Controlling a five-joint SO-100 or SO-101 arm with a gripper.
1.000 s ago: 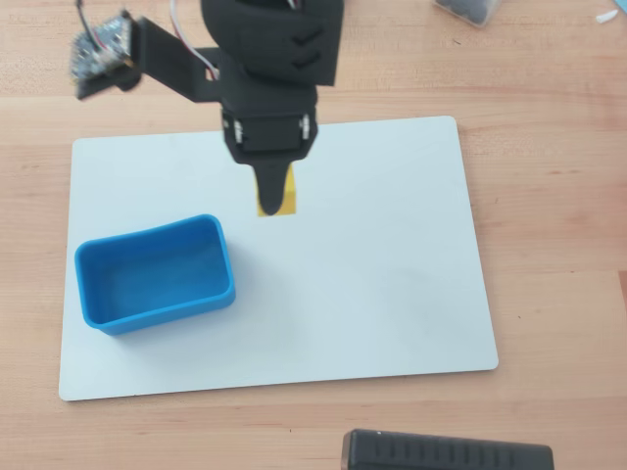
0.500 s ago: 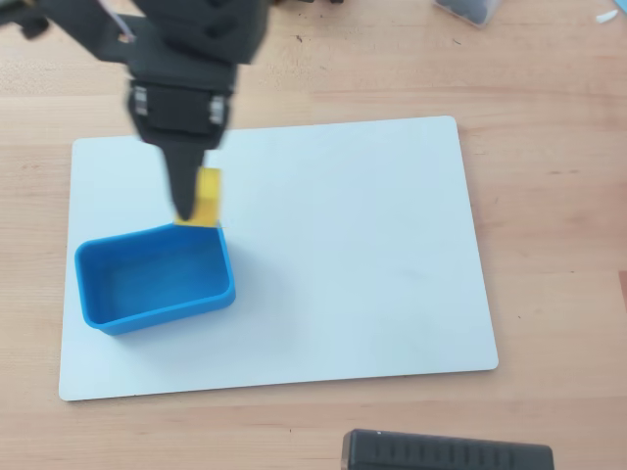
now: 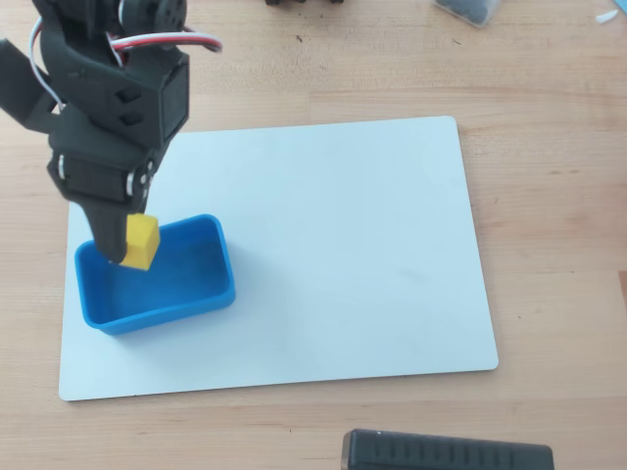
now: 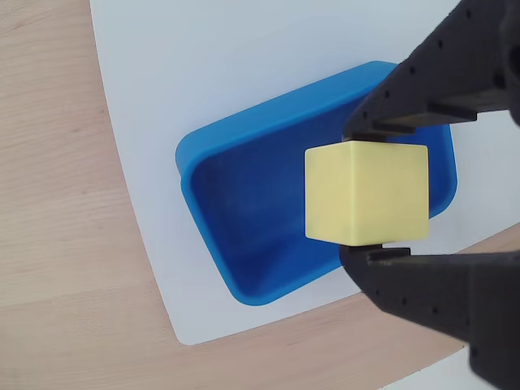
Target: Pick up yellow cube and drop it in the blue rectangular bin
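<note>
My black gripper (image 3: 134,245) is shut on the yellow cube (image 3: 142,242) and holds it in the air over the blue rectangular bin (image 3: 201,299). The bin sits on the left part of a white board. In the wrist view the cube (image 4: 366,192) is clamped between the two black fingers (image 4: 422,106), one above it and one below. The bin (image 4: 219,162) lies beneath it, and its visible floor is empty. The cube hangs over the bin's left half in the overhead view.
The white board (image 3: 343,245) lies on a wooden table (image 3: 549,147). A black ridged object (image 3: 446,452) lies at the bottom edge of the overhead view. A dark container (image 3: 470,10) shows at the top right.
</note>
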